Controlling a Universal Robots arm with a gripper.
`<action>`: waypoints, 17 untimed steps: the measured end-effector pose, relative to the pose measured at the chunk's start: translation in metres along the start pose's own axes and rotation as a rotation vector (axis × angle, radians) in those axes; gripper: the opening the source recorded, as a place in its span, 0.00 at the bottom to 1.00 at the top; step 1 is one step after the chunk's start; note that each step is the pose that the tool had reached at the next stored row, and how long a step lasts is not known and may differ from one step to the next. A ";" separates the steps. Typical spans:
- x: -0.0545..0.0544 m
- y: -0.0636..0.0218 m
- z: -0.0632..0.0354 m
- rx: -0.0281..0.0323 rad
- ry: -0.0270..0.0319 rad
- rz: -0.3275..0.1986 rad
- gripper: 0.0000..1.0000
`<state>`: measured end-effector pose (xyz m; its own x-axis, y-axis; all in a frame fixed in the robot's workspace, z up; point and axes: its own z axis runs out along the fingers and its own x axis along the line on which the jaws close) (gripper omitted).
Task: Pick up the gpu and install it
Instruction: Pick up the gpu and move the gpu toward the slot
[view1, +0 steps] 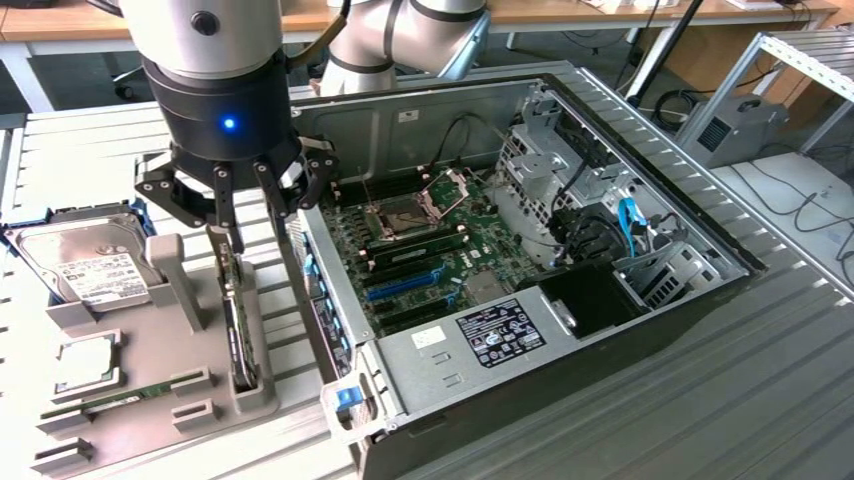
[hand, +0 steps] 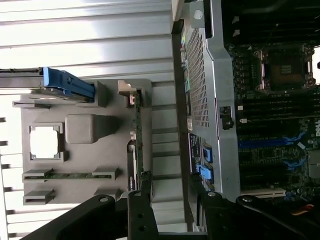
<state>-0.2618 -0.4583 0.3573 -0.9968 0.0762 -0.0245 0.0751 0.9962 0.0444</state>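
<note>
The arm points straight down, its claw (view1: 251, 238) spread wide and holding nothing, poised just over 1 end of the gpu (view1: 242, 330). The gpu stands on edge in a slot of the gray holder (view1: 167, 345), beside the open computer case (view1: 427, 400).

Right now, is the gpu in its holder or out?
In. The gpu stands on edge in the grey holder, open gripper over it.
</note>
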 end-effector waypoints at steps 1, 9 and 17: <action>0.000 0.0000 0.0003 0.0001 0.0000 0.000 0.42; 0.000 -0.0001 0.0023 0.0001 0.0001 0.000 0.42; 0.000 -0.0002 0.0049 0.0001 0.0001 0.000 0.42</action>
<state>-0.2619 -0.4583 0.3524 -0.9968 0.0762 -0.0244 0.0751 0.9962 0.0443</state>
